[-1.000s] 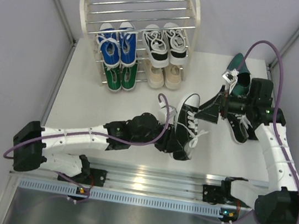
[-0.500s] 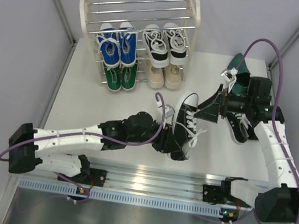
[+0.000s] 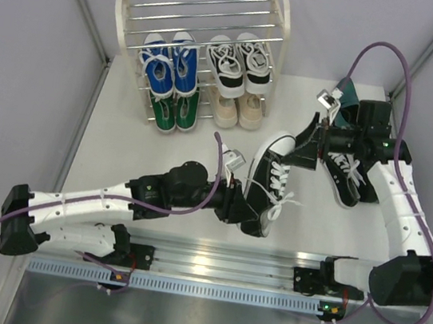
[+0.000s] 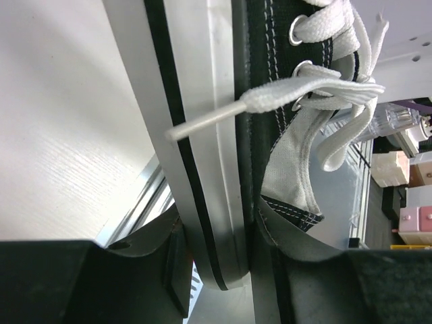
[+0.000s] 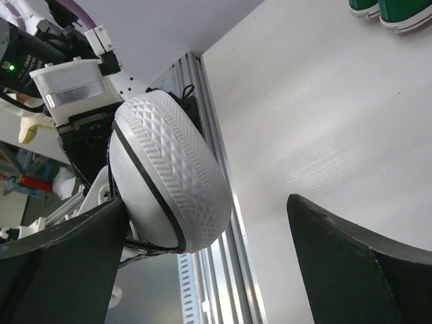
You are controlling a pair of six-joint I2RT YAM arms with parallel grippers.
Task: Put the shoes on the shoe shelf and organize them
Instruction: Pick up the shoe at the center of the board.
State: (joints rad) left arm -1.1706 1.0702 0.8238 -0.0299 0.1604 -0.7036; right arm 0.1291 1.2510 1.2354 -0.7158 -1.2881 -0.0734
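Nearest the bases, the left gripper [image 3: 236,203] pinches the heel end of a black-and-white sneaker [image 3: 269,179]. The left wrist view shows its fingers partly closed across the sole edge and heel collar. The sneaker hangs clear of the counter [image 3: 120,157], toe pointing toward the far side, laces trailing loose.

Over the last second the left arm has mainly raised the sneaker a little. Its toe cap [image 5: 169,175] now lies right at the right gripper [image 3: 306,145], which has come in from the right to meet it. That gripper's fingers are spread wide with the toe cap between them, close against one finger; whether it touches the rubber I cannot tell. I read this as a handover or two-armed re-grip being set up — nothing has closed on the toe yet.

Just beyond, the matching sneaker [image 3: 346,179] lies on the counter under the right arm. A dark green dress shoe [image 3: 346,91] sits behind the wrist, and neither is shelved.

At the far side stands the shoe shelf [image 3: 122,20]. It holds blue sneakers [image 3: 169,71] and a black-and-white pair [image 3: 240,65] on one tier, with green sneakers [image 3: 173,112] and beige sneakers [image 3: 236,110] below. The top rods are bare — room, I judge, for the sneaker in hand
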